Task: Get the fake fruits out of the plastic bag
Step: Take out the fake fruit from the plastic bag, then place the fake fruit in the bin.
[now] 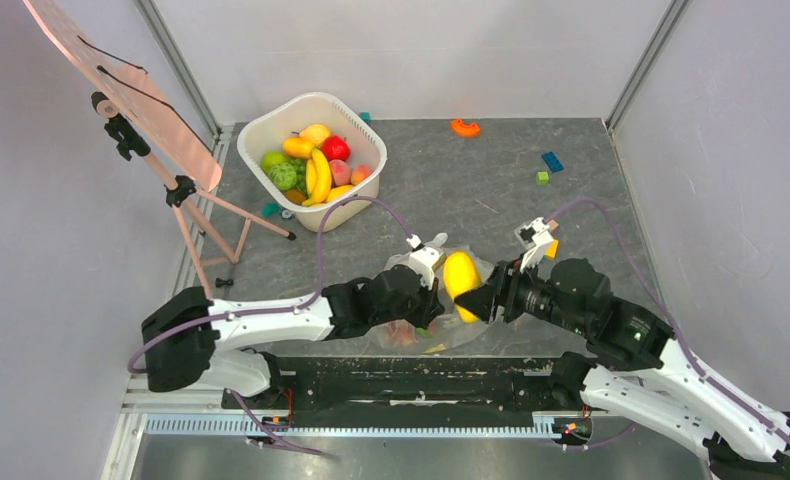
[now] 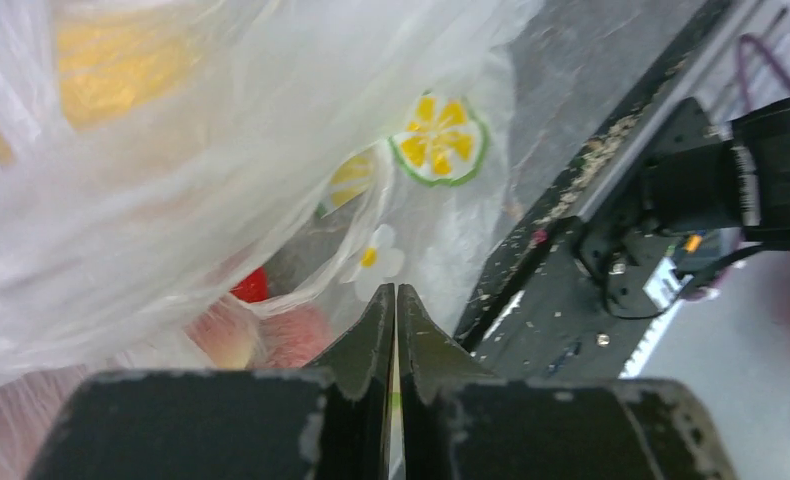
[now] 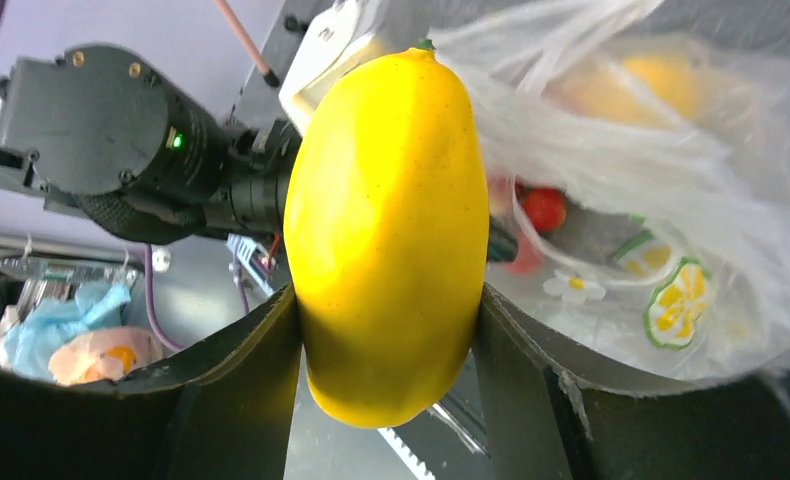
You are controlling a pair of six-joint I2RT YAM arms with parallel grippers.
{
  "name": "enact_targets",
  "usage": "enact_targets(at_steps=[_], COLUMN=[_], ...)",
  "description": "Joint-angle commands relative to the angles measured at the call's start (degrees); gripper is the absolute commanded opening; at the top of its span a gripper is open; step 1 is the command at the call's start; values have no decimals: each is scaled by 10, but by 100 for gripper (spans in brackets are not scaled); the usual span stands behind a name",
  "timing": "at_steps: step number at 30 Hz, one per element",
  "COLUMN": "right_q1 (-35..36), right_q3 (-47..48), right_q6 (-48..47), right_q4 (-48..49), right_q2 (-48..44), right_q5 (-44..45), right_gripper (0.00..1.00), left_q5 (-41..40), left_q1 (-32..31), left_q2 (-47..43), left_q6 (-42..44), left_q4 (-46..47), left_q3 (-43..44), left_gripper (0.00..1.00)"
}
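Observation:
The clear plastic bag (image 1: 403, 335), printed with lemon slices and flowers, lies crumpled at the near middle of the table. My left gripper (image 2: 396, 295) is shut on a thin fold of the bag (image 2: 221, 170). Pink fruits (image 2: 271, 335) and a red one (image 2: 251, 285) show through the film. My right gripper (image 3: 386, 292) is shut on a long yellow fruit (image 3: 391, 230) and holds it above the bag's mouth (image 1: 459, 275). Small red grapes (image 3: 544, 208) and another yellow fruit (image 3: 661, 80) lie inside the bag (image 3: 671, 170).
A white tub (image 1: 271, 125) with bananas, green fruits and other fruits stands at the back left. A pink board on a stand (image 1: 121, 90) leans at the left. An orange piece (image 1: 465, 127), a blue brick (image 1: 552, 161) and a green brick (image 1: 542, 178) lie at the back right.

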Motion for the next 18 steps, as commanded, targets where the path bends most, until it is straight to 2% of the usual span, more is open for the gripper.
enact_targets(at_steps=[1,5,8,13,18], right_q1=[0,0,0,-1,-5], right_q3=[78,148,196,253,292], right_q6=[-34,-64,-91,-123,-165], right_q4=[-6,-5,3,32,80], right_q2=[36,97,144,208,277], right_q5=[90,150,179,209,195], right_gripper=[51,51,51,51,52], left_q5=[22,42,49,14,-18], left_q1=[2,1,0,1,1], left_q2=[-50,-86,-124,-201,-275], left_q6=[14,15,13,17,18], left_q4=[0,-2,-21,-108,-184], left_q3=[13,-6,-11,-2,2], left_gripper=[7,2,2,2,2])
